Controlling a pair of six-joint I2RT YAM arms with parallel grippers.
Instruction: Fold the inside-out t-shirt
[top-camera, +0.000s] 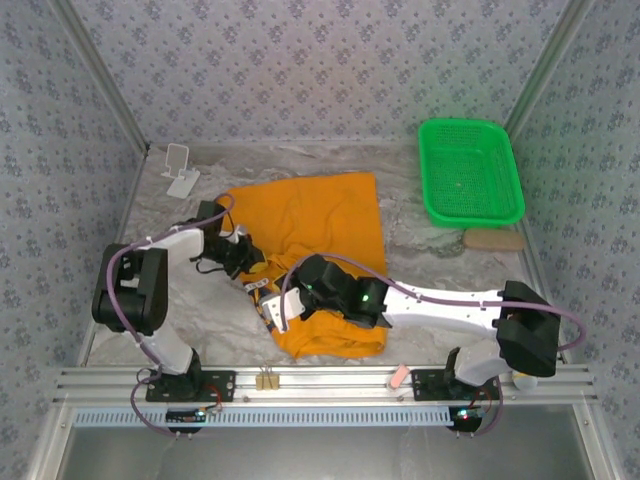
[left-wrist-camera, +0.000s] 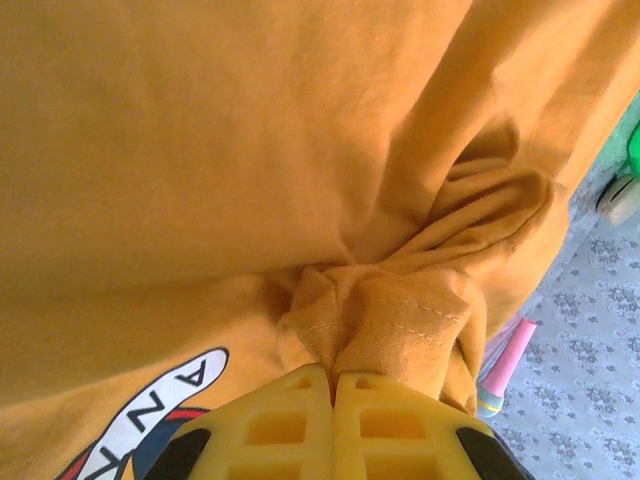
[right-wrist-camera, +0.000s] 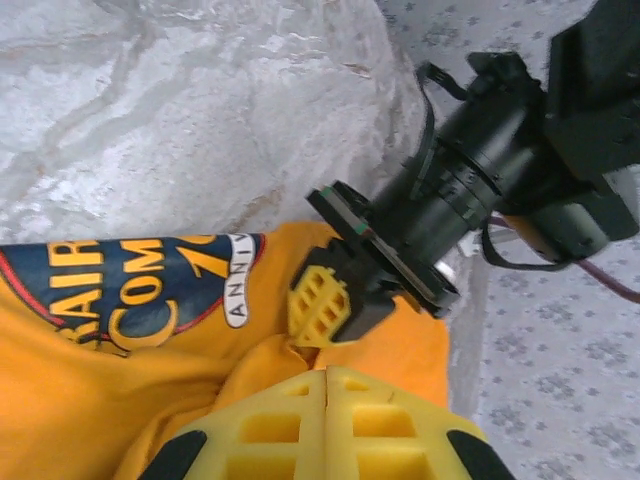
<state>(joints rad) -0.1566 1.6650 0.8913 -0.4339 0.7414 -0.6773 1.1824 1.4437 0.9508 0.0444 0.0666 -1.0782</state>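
Note:
The orange t-shirt (top-camera: 320, 215) lies wrinkled across the middle of the table, its near part bunched under the arms. At the shirt's left edge my left gripper (top-camera: 252, 268) is shut, and its yellow fingertips (left-wrist-camera: 300, 385) pinch a gathered, stitched hem of the t-shirt (left-wrist-camera: 400, 320). Part of the white and dark lettered print (left-wrist-camera: 170, 410) shows beside them. Just below it my right gripper (top-camera: 278, 305) is shut with a fold of the shirt (right-wrist-camera: 250, 380) at its closed tips (right-wrist-camera: 327, 372), a short way from the left gripper's fingers (right-wrist-camera: 320, 305). The print (right-wrist-camera: 120, 290) lies to their left.
A green plastic basket (top-camera: 470, 170) stands at the back right, with a flat tan object (top-camera: 493, 240) in front of it. A white stand (top-camera: 180, 170) sits at the back left. A pink item (top-camera: 398, 376) and a clip (top-camera: 266, 378) rest on the near rail. Patterned walls close in three sides.

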